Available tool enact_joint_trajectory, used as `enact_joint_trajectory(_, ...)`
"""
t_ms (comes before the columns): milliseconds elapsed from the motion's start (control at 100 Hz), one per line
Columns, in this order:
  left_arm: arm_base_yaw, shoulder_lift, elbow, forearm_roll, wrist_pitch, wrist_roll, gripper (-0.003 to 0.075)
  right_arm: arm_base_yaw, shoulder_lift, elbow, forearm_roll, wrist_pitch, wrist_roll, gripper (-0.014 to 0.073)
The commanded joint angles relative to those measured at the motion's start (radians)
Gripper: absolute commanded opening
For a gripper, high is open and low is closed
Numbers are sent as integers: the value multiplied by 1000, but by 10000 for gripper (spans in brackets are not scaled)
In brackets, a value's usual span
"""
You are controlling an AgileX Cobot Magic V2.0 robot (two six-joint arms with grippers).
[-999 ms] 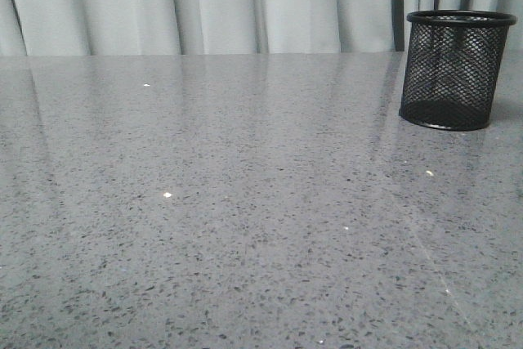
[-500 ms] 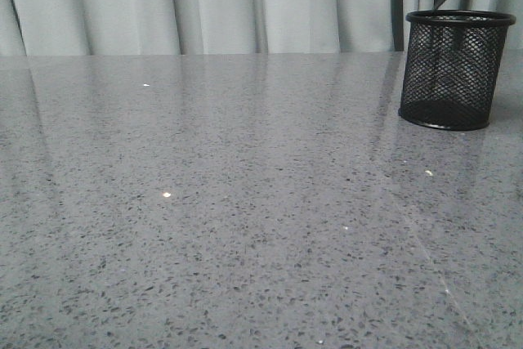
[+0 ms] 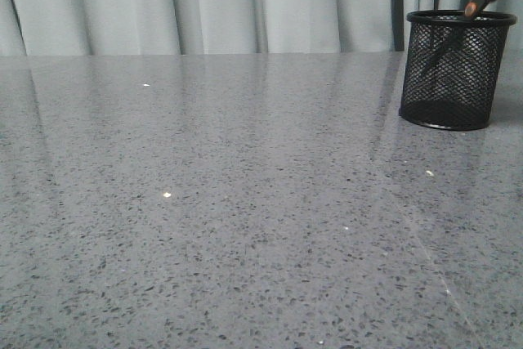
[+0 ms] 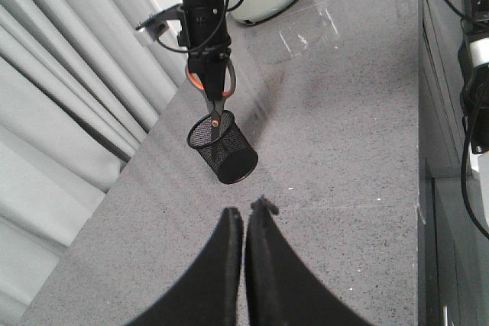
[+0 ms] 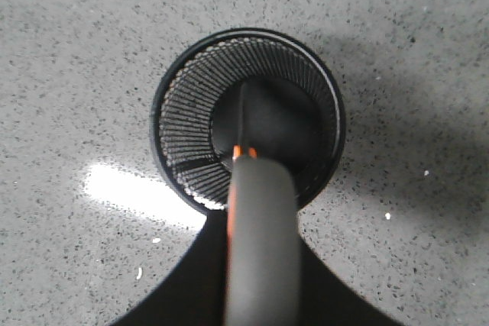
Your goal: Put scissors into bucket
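Nearest, left hand (image 4: pixel 243 219) pressed together, idle over bench (image 4: pixel 344 150). Farther out, right hand (image 4: pixel 208 66) pinching scissors (image 4: pixel 214 104) by handles, blades already down inside bucket (image 4: pixel 223 150). Left to do: lower, release.

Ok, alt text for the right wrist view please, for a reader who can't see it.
Seen from straight above, the scissors point blades-down into the open black mesh bucket, their tips inside its rim. The bucket stands on a speckled grey table.
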Motion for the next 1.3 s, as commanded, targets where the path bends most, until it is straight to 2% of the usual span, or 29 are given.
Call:
enact_joint_trajectory(0,-6,9,-20,-23,-80,-12,-20,-7,-13,-32,7,34,-1,-63)
enact_joint_trajectory(360,-6,9,-20,-25,-80,-12,-20,-7,12,-32,7,34,-1,-43)
enact_joint_trajectory(470,-6,9,-20,-25,-80,-12,-20,-7,12,-32,7,34,-1,55)
enact_joint_trajectory(620,-6,9,-20,-27,-80,-12,-20,-7,12,-32,7,23,-1,253)
enact_joint_trajectory(690,-6,9,-20,-27,-80,-12,-20,-7,12,-32,7,14,-1,304)
enact_joint_trajectory(929,-6,9,-20,-27,-80,-12,-20,-7,10,-57,7,-10,-1,313)
enact_joint_trajectory(1109,-6,9,-20,-27,-84,-12,-20,-7,10,-173,-5,-26,-1,313)
enact_joint_trajectory(1289,-6,2,-10,84,-163,-49,-20,-5,-27,-276,33,-2,-1,310)
